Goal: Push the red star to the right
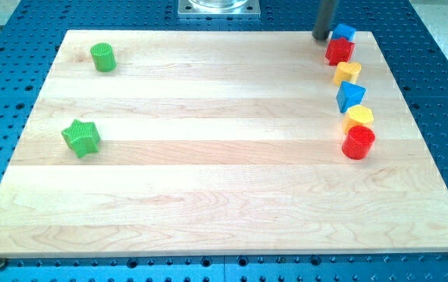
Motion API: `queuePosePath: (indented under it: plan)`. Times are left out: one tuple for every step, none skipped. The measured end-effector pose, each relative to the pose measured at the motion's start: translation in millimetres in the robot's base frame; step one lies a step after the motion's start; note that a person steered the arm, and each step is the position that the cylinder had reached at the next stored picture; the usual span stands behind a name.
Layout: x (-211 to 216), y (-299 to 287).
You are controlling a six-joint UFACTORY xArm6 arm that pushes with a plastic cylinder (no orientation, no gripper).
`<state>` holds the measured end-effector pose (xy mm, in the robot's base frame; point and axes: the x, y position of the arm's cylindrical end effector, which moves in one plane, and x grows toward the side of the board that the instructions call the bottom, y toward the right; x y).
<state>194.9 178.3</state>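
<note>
In the camera view, the red star sits at the far right of the wooden board, touching a blue block just behind it and heading a close column that runs nearward: a yellow heart-like block, a blue triangular block, a yellow block and a red cylinder. A green cylinder and a green star lie well apart on the left. The star looks small, light and rigid, likely to slide easily on the smooth wood, and its points may make it spin if struck off-centre; I judge the best contact is its left face, at mid-width. There is no pincer to open or close, only the rod. My tip rests at the far edge, just left of the blue block and slightly behind the star's left side, with the rod standing upright.
</note>
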Motion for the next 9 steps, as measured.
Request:
queuePosePath:
  plan:
    - [-4, -2]
    - [-1, -37]
    - [-2, -33]
    - [-3, -14]
    - [0, -12]
    - [12, 5]
    - [18, 9]
    - [30, 14]
    - [44, 14]
